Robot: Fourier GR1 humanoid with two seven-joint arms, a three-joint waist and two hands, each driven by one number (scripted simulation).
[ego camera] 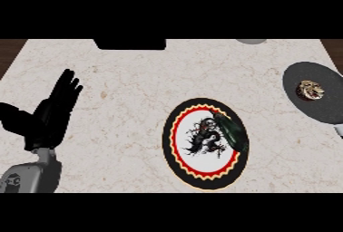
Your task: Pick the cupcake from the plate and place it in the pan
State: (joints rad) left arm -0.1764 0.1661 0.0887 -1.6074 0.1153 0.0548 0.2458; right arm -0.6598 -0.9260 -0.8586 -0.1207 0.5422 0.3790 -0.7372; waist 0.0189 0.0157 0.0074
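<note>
The cupcake (pixel 311 89), small and brownish with pale swirls, sits inside the dark grey pan (pixel 328 108) at the counter's right edge. The round plate (pixel 175 149), with a black rim, a red scalloped ring and a black dragon figure on white, lies in the middle; a dark green-black shape (pixel 232 132) lies along its right rim. My left hand (pixel 50 115) rests open at the left, fingers up, well away from plate and pan. My right hand does not show.
A black object (pixel 129 44) stands at the counter's far edge, left of centre. A pale round thing (pixel 251 41) peeks in at the far right. The pan's handle (pixel 338 130) points toward the near right. Marbled counter (pixel 120 81) lies between hand and plate.
</note>
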